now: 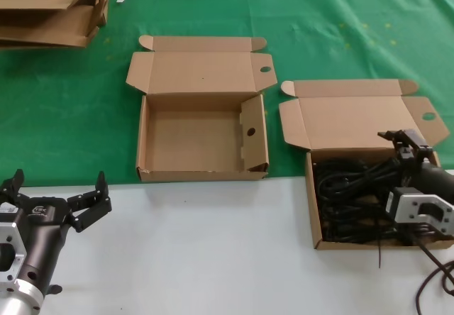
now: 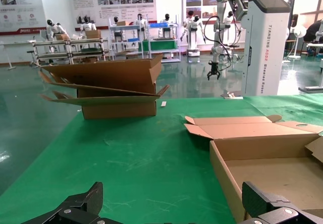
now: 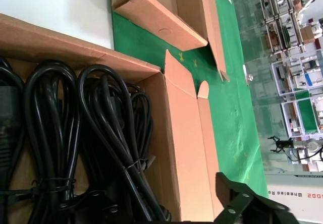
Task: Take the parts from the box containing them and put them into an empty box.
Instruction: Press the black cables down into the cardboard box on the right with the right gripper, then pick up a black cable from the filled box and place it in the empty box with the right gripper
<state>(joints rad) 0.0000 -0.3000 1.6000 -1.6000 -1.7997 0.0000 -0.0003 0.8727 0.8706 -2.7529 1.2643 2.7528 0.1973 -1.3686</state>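
At the far left of the counter [image 1: 213, 251], near the back corner, open cardboard boxes [image 1: 50, 10] lie stacked on the green cloth [image 1: 64, 116]. In front of them, low at the near edge over the white surface, the left tool [image 1: 57, 196] hangs with its black fingers [image 2: 81, 204] spread wide and nothing between them; it is well apart from both boxes.

Toward the middle sits the empty box [image 1: 202, 137], lid thrown back flat on the green cloth, its brown floor bare, a small round hole showing in its right inner panel. Its front wall rests just at the line where green cloth meets the white surface.

Further right stands the full box [image 1: 316, 208], its lid also open and leaning back, with an oval hole in the right lid ear. Inside lie the black cables [image 1: 351, 198], looped in long bundles side by side; the right wrist view shows thin ties around some bundles [image 3: 101, 148].

The right tool [image 1: 406, 143] hovers over the right part of that box, above the cables. Its fingers are parted; whether they are closing cannot be told, and no cable is seen lifted.
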